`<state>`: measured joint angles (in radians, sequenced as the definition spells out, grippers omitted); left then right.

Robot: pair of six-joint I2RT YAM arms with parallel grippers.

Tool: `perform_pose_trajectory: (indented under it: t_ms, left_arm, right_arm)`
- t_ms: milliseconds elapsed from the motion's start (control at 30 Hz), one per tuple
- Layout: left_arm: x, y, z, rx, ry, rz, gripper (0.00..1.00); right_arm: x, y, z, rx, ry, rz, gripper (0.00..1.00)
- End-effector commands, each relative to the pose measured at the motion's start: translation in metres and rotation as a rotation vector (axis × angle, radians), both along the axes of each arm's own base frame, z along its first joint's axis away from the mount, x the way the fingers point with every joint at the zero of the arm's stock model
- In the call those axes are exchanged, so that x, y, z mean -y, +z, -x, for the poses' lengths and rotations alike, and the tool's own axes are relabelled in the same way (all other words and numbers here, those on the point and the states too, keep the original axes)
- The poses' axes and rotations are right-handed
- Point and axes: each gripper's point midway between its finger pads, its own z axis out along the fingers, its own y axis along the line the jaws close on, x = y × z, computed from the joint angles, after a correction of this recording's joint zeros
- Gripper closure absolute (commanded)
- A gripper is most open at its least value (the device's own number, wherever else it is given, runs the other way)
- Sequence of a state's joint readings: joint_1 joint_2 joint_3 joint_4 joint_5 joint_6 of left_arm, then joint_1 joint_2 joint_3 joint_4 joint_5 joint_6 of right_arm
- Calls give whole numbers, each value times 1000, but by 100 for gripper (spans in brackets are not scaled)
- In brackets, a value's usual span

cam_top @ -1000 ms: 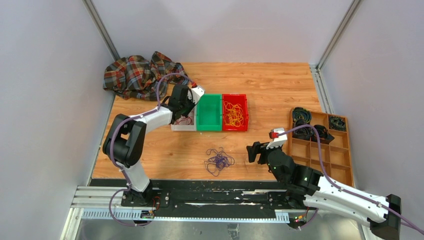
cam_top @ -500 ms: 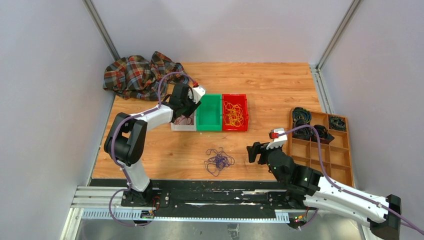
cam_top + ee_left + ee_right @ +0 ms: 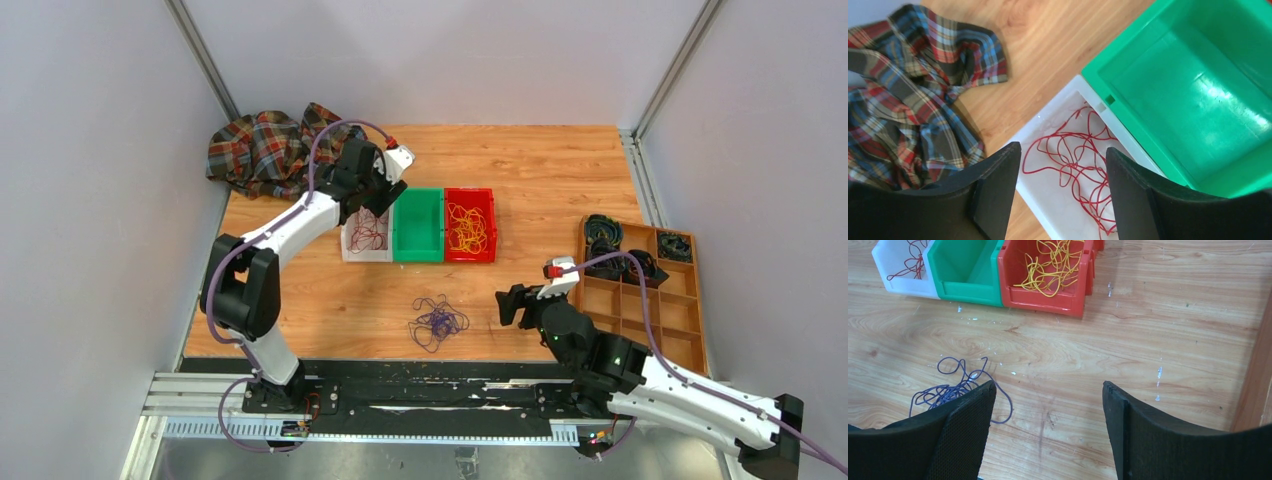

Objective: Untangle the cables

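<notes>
A red cable (image 3: 1083, 162) lies looped in the white bin (image 3: 1048, 120), also seen from above as the red cable (image 3: 368, 235). My left gripper (image 3: 1063, 150) hangs open above it, holding nothing. A yellow cable (image 3: 466, 228) fills the red bin (image 3: 490, 225). A purple cable (image 3: 436, 322) lies tangled on the wood near the front. It shows in the right wrist view as the purple cable (image 3: 950, 387), partly behind my left finger. My right gripper (image 3: 1048, 385) is open over bare wood, to the right of that tangle.
A green bin (image 3: 418, 225) stands between the white and red bins. A plaid cloth (image 3: 270, 150) is bunched at the back left. A wooden divided tray (image 3: 645, 290) with black coiled rings (image 3: 604, 230) stands at the right edge.
My left gripper has opened, let go of the red cable into the white bin, and risen toward the back. The right arm has barely shifted.
</notes>
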<state>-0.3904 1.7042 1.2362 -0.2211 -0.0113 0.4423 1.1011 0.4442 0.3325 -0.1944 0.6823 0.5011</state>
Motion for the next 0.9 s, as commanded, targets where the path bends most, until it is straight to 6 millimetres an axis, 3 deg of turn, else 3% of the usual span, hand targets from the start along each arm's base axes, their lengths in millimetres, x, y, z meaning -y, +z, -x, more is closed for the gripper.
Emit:
perform_pose_trajectory:
  t_ms: [0,167,300,400,500,667,867]
  left_arm:
    - [5,30,3,20,-43,7,31]
    - [2,36,1,17,-43,-16,29]
    - [11,61,17,-12,-111,24,27]
    - [31,70,64,-120,-244,118,20]
    - [50,63,122,-202,-393,132,20]
    - [75,27,214,-359,-610,136,21]
    - [91,-20,274,-504,-754,57,25]
  right_arm:
    - [1,16,1,24,-5,-32,23]
    - [3,17,2,24,-1,-35,23]
    - [4,19,3,26,1,-32,22]
    - [4,18,3,26,4,-29,22]
    - [3,14,3,18,7,-21,22]
    - [2,8,4,5,4,-24,22]
    - [3,9,3,3,-6,-14,22]
